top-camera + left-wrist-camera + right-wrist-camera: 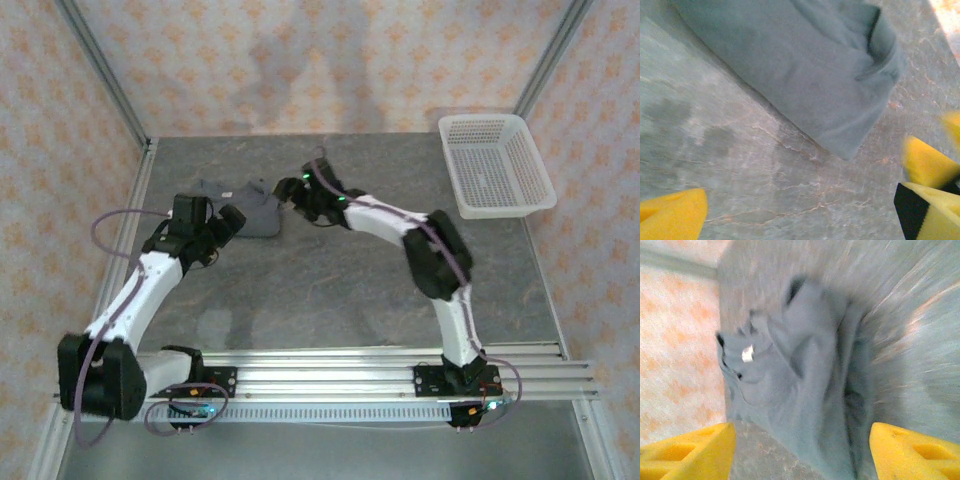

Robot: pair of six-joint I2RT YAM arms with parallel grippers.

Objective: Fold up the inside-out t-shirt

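Yellow fingertips [671, 216] of my left pincer [800, 217] sit closest in the left wrist view. They are spread to the lower corners with bare worktop [740, 150] between them, so that pincer is open and empty. The shirt [805, 75] lies bunched across the upper half of that frame, its near edge apart from my tips.

The right wrist view is blurred. My right pincer [802, 452] stands open as well, tips at the lower corners, with rumpled folds of the shirt between and beyond them. I cannot tell whether a tip touches the cloth. This view picks out a small white tag [747, 353] on the cloth and the patterned wall [675, 340] at the left.

From the top view I get the layout. The shirt is a small dark heap left of centre on the worktop, with my left pincer just at its lower left and my right pincer at its right edge. A white basket [495, 165] sits at the upper right, well apart from the shirt.
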